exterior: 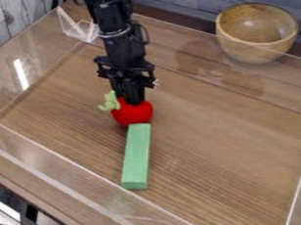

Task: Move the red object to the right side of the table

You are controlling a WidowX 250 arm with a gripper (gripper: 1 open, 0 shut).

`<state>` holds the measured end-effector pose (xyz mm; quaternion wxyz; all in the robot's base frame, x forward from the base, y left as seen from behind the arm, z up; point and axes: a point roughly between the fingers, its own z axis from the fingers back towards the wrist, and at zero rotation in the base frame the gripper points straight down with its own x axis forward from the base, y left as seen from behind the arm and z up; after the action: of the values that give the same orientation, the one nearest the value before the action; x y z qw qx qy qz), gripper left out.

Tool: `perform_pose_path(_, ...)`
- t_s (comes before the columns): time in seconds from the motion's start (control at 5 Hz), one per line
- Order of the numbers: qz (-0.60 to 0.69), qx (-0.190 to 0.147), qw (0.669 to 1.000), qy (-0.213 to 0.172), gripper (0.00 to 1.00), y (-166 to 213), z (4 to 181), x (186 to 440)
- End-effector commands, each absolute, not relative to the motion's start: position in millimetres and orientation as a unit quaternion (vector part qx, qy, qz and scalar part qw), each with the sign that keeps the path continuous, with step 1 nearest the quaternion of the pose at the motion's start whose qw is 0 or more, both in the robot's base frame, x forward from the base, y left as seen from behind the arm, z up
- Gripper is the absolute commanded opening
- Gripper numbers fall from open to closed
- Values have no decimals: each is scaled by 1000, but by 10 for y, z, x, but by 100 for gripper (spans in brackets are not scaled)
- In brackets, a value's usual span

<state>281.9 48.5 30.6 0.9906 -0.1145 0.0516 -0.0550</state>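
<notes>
The red object, a small round toy fruit with a green leafy stem on its left, rests on the brown wood-grain table left of centre. My gripper points almost straight down onto its top, and the black fingers are shut together and press against the red object. The fruit's lower edge touches the top end of a flat green block, which now lies slightly tilted.
A round wooden bowl stands at the back right, beyond the enclosure. Low clear acrylic walls border the table on all sides.
</notes>
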Motion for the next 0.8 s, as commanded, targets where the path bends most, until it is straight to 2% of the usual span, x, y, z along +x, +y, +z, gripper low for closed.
perform_pose_path(0.0, -66, -112, 991, 22, 0, 409, 548, 2905)
perform_pose_path(0.6, -85, -120, 989, 21, 0, 204, 681, 2912)
